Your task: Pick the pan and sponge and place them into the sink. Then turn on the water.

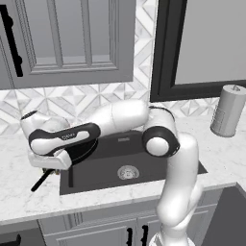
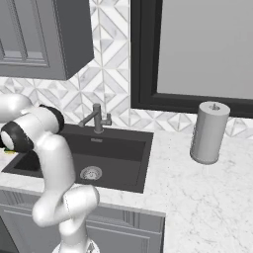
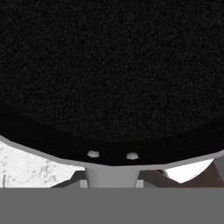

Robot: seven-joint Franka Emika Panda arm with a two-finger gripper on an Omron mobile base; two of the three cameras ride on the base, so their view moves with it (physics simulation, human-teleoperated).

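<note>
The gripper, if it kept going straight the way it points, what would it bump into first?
Probably the sponge or the counter below: the pan in the hand view is already held by its handle in the shut gripper. How close exactly is hard to judge.

One pan (image 3: 109,65), one sink (image 2: 118,148), one faucet (image 2: 96,118), one paper towel roll (image 2: 210,132), one window (image 2: 197,49).

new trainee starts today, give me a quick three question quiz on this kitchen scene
1. True or false: the pan is over the left side of the sink.
2. What stands on the counter right of the sink: A) kettle B) paper towel roll C) toaster?
3. Is water running from the faucet?

Key: 1 true. 2 B. 3 No stream is visible.
</note>
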